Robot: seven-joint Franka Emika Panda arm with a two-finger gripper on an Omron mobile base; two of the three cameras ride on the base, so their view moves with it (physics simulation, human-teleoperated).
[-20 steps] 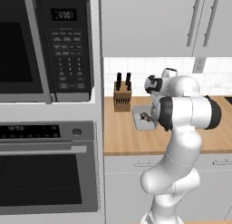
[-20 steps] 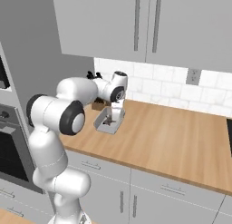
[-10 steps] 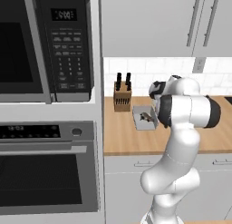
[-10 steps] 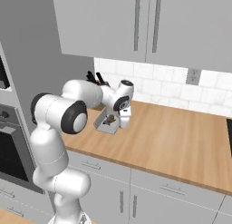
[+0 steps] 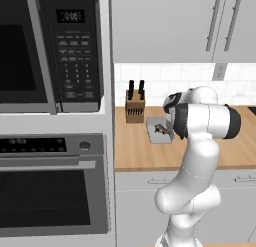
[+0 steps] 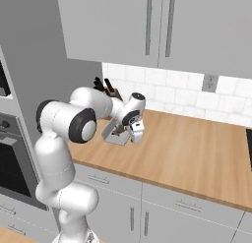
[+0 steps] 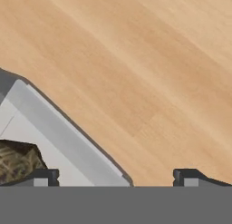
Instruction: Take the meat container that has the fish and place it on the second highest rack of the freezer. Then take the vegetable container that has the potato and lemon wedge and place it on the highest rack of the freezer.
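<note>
Hanging low over the wooden worktop (image 6: pixel 187 138) with its jaws wide and holding nothing, the gripper (image 6: pixel 135 137) sits right at the rim of the grey container (image 5: pixel 159 130) by the knife block (image 5: pixel 134 107), probably so one finger can drop inside.

The meat container (image 7: pixel 54 128) is cut off at the hand view's left and bottom edges. Its dark mottled contents (image 7: pixel 18 162) cannot be identified. The arm hides the container's right side in the left base view.
</note>
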